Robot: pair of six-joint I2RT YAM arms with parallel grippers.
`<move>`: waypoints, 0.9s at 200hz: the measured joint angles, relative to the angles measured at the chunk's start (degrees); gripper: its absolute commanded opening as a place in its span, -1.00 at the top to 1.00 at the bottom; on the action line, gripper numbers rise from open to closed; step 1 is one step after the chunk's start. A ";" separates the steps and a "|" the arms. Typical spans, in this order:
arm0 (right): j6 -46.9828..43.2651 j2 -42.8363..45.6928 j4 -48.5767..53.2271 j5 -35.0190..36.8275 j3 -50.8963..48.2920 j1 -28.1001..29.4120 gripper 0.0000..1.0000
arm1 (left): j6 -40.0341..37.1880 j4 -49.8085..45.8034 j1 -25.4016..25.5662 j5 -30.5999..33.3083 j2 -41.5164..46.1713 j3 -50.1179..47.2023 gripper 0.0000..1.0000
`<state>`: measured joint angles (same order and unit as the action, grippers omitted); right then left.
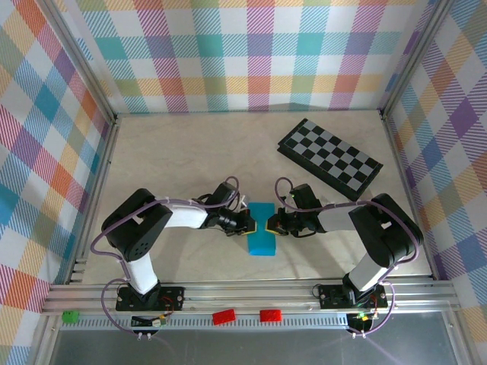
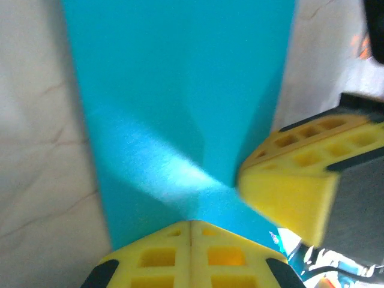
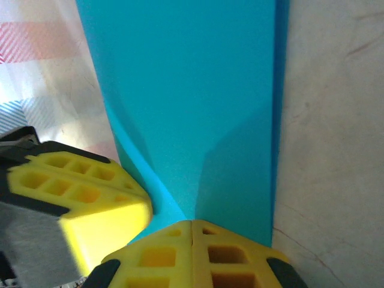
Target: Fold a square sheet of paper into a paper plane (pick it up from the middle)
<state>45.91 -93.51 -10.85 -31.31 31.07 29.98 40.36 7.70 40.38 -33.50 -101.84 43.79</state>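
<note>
The cyan-blue sheet of paper (image 1: 261,237) lies in the middle of the table as a narrow upright rectangle. My left gripper (image 1: 249,223) meets its left edge and my right gripper (image 1: 271,226) its right edge, facing each other at mid-height. In the left wrist view the left gripper (image 2: 191,223) is shut at the paper (image 2: 180,90), with creases running to its tip; the right gripper's yellow fingers (image 2: 294,186) sit close by. In the right wrist view the right gripper (image 3: 192,223) is shut on a raised fold of the paper (image 3: 192,90), beside the left fingers (image 3: 78,192).
A black-and-grey checkered board (image 1: 329,158) lies at the back right. Plaid walls close in the table on three sides. Two red blocks (image 1: 224,316) (image 1: 270,315) and a green one (image 1: 70,316) sit on the front rail.
</note>
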 measured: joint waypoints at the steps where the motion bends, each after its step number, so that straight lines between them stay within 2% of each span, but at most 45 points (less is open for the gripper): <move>1: 0.00 0.00 0.00 0.00 0.00 0.00 1.00 | -0.20 0.07 -0.02 0.02 0.02 -0.13 1.00; 59: -0.07 0.33 0.37 0.87 -0.02 0.28 1.00 | -5.11 2.82 0.00 2.23 4.46 -5.81 1.00; 126: -0.07 0.90 1.03 2.19 -0.02 0.31 1.00 | -0.52 -4.35 0.00 5.60 15.78 -8.72 1.00; 154: -0.07 1.05 0.94 2.38 -0.22 0.31 1.00 | 2.78 -1.22 0.50 4.66 14.75 -7.15 1.00; 180: -0.07 1.11 0.92 2.54 -0.28 0.31 1.00 | 4.57 1.70 1.81 3.37 9.70 -5.09 1.00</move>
<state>45.84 -92.40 -9.93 -28.77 30.79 30.28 44.93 9.41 42.19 -30.13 -92.14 38.70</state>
